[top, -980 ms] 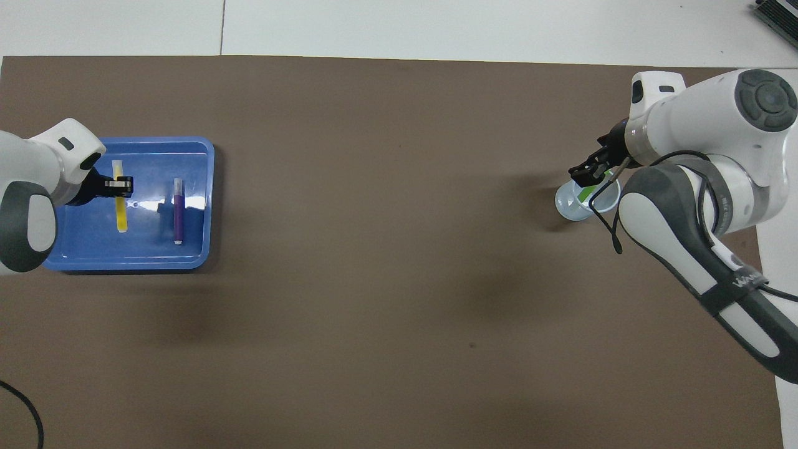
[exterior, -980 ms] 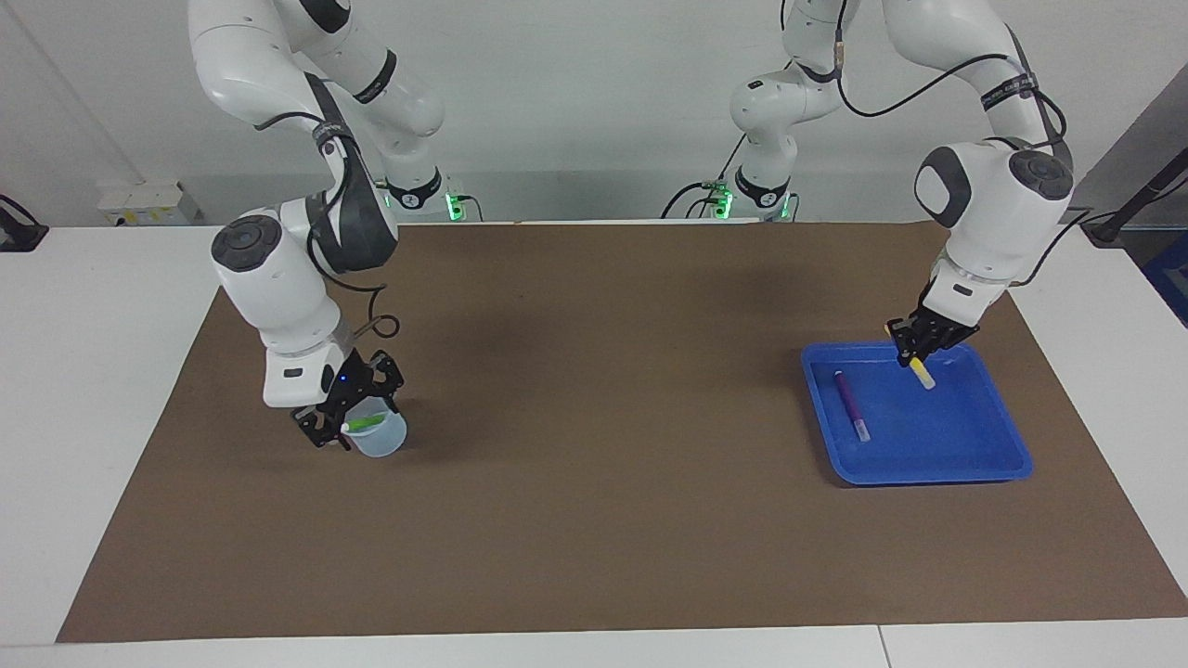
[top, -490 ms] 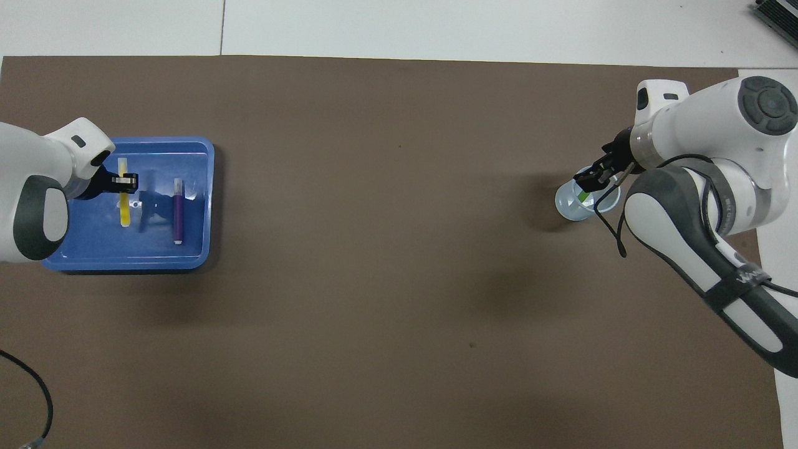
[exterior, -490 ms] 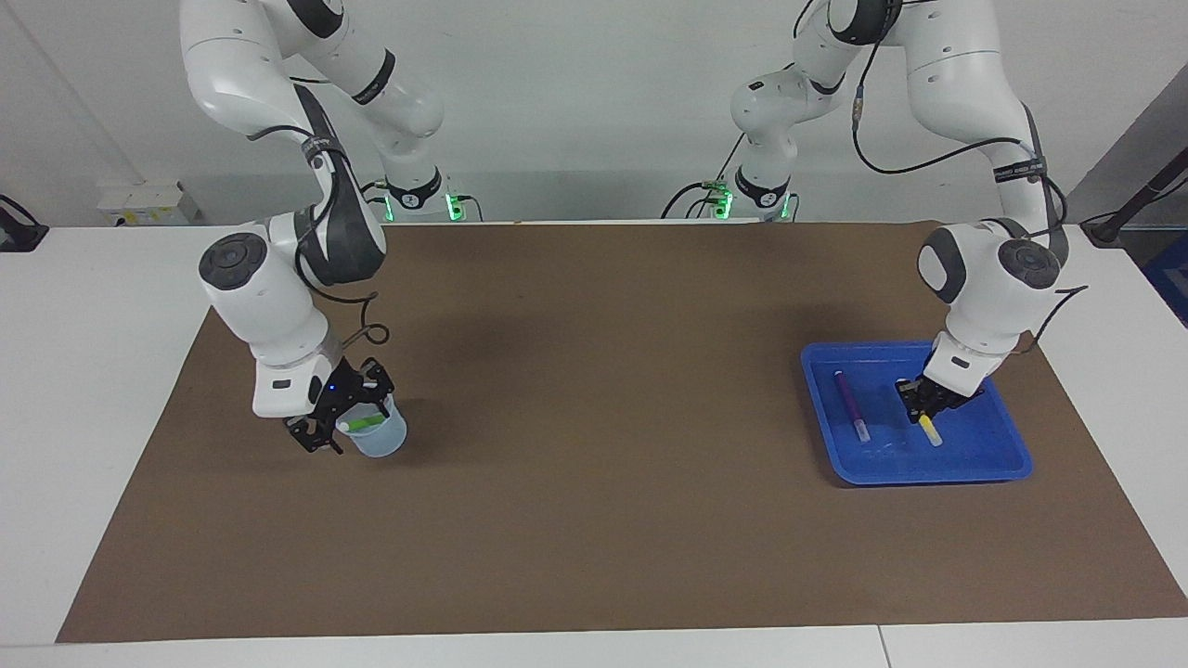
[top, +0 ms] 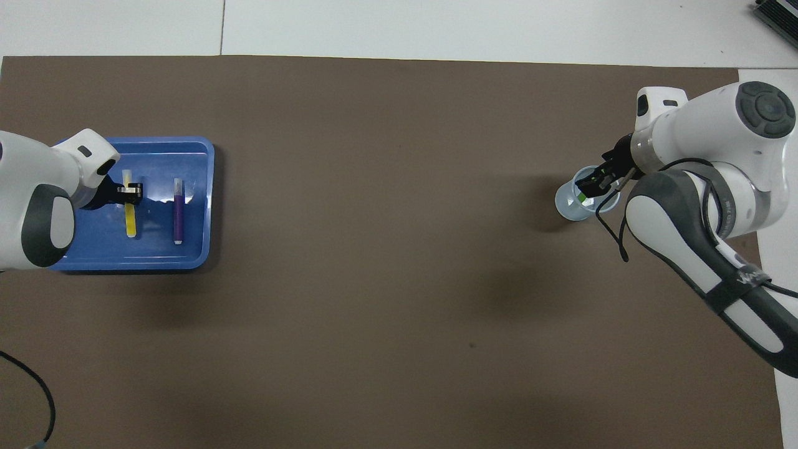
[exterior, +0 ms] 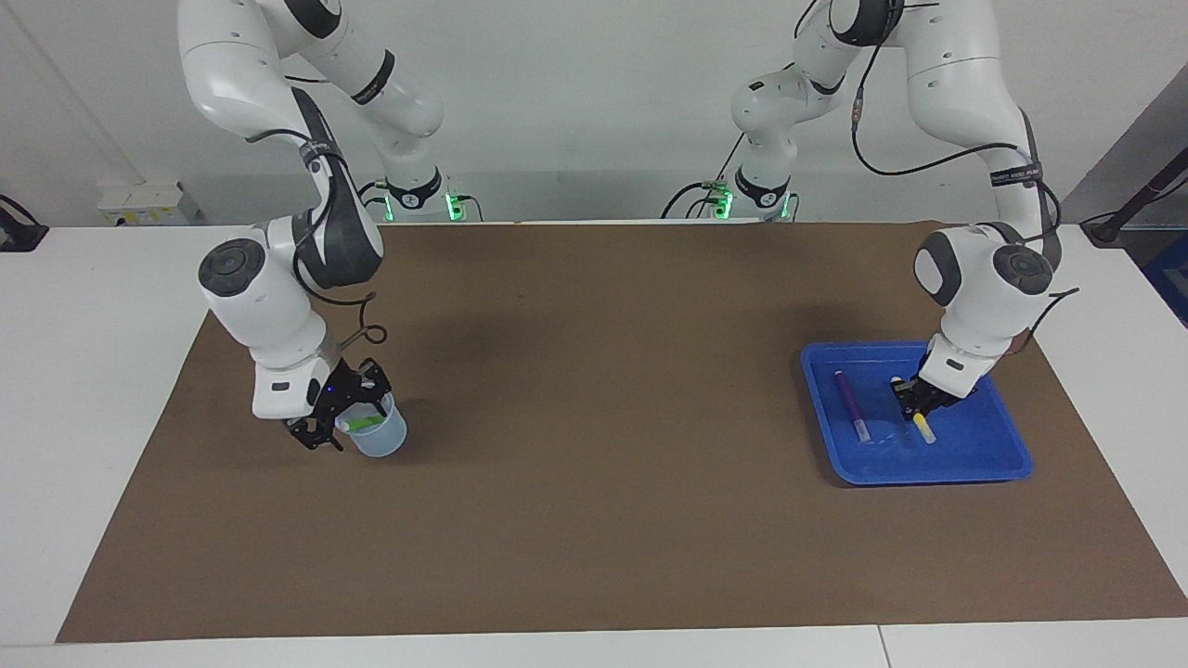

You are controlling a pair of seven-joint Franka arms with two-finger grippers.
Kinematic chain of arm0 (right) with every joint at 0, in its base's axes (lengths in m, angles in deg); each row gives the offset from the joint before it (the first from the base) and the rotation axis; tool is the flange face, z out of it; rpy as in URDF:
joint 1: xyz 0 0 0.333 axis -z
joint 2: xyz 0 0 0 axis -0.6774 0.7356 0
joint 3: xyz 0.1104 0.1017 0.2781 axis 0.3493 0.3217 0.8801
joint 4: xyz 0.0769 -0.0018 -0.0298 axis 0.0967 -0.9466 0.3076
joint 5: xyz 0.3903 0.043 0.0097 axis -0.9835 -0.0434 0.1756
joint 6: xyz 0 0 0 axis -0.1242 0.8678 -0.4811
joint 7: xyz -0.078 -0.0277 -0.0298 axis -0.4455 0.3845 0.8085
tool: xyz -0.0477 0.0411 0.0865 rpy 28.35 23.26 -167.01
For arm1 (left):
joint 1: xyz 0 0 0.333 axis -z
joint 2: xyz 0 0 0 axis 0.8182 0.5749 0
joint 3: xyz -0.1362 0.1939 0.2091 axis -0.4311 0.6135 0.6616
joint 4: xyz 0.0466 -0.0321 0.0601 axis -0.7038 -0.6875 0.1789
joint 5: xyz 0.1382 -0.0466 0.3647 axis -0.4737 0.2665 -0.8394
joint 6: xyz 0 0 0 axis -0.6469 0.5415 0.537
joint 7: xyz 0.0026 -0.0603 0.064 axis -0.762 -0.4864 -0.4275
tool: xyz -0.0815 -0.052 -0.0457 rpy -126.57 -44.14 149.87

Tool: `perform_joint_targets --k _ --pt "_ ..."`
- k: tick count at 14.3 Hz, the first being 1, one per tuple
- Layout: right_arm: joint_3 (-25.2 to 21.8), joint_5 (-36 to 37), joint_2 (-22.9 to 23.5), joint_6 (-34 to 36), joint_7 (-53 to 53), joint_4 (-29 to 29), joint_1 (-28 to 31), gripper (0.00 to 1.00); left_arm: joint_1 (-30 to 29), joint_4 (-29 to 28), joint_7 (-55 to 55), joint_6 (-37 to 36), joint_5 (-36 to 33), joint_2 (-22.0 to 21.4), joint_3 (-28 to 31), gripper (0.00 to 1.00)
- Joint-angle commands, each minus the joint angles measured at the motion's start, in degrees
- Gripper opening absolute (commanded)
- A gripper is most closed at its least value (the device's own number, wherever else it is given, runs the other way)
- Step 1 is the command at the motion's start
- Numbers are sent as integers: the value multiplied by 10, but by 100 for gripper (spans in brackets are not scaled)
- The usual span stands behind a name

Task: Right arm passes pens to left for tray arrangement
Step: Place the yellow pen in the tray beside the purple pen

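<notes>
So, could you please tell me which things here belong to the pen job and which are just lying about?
Job:
- left gripper, shut on yellow pen
- purple pen in tray
- right gripper at cup
- green pen in cup

Lying about:
- brown mat
- wall box

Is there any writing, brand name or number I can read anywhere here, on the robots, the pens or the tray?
Strap on the right arm: white lettering, too blurred to read.
Strap on the left arm: pale lettering, too small to read.
Purple pen, yellow pen, green pen, blue tray, cup: no text visible.
</notes>
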Motion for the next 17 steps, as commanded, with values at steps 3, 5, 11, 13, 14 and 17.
perform_joint_targets --k 3,5,11,13,14,17 --pt "12 1 -6 14 -8 0 12 77 -1 -20 -29 4 -5 -13 -5 0" --pt "12 1 -6 14 -8 1 12 77 0 -20 -29 4 -5 -12 -5 0" --pt "13 1 -9 35 -7 11 9 61 1 -20 -29 5 -5 -12 -5 62" --pt "13 1 -9 35 -7 10 9 57 1 -20 -29 4 -5 -12 -5 63" --pt "13 1 -9 38 -8 11 9 55 1 -19 -29 3 -5 -13 -5 63" --pt "15 1 -12 39 -7 11 9 52 1 -12 -26 -15 -6 -15 -6 97"
